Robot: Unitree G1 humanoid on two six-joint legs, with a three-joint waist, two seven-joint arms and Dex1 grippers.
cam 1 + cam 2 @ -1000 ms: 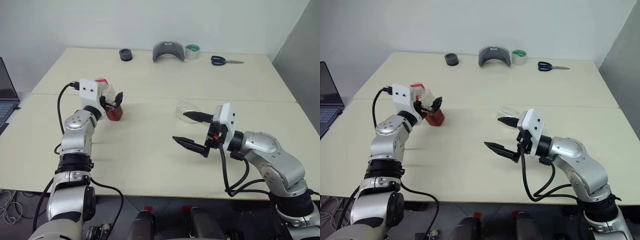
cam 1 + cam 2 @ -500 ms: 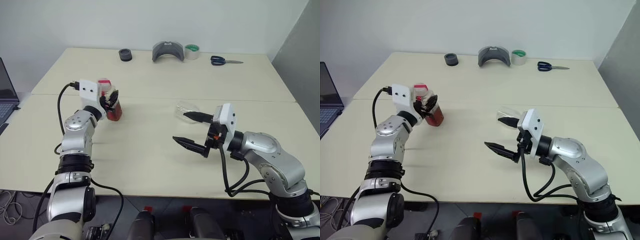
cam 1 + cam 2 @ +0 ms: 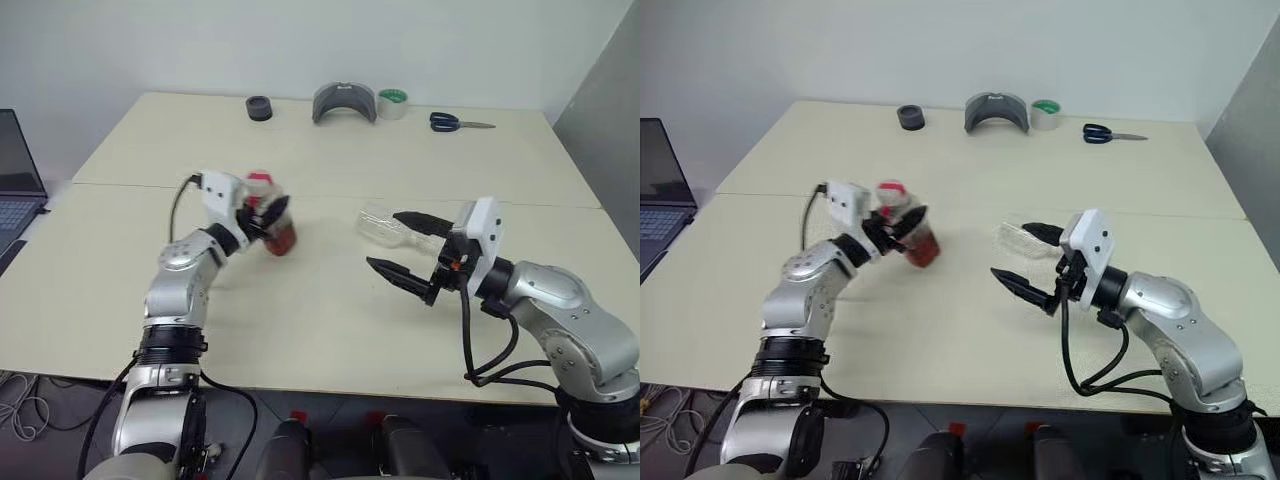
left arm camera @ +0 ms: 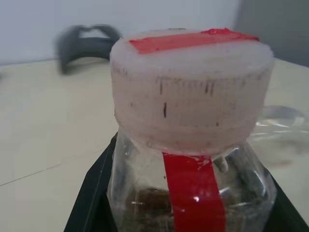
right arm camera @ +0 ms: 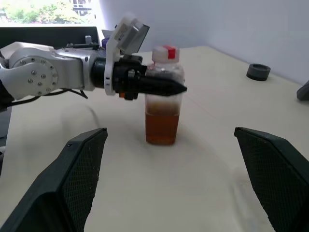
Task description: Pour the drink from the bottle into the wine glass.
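The bottle (image 5: pixel 163 104) is clear glossy plastic with a ridged matt cap (image 4: pixel 192 82); the table (image 3: pixel 300 320) is smooth and matt.

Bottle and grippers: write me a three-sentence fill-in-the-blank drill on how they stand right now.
1. The left gripper is shut on the ____.
2. The bottle's cap is ____ on.
3. The right gripper has its fingers ____, with the wine glass lying on the table beside it.

Missing words: bottle; still; open
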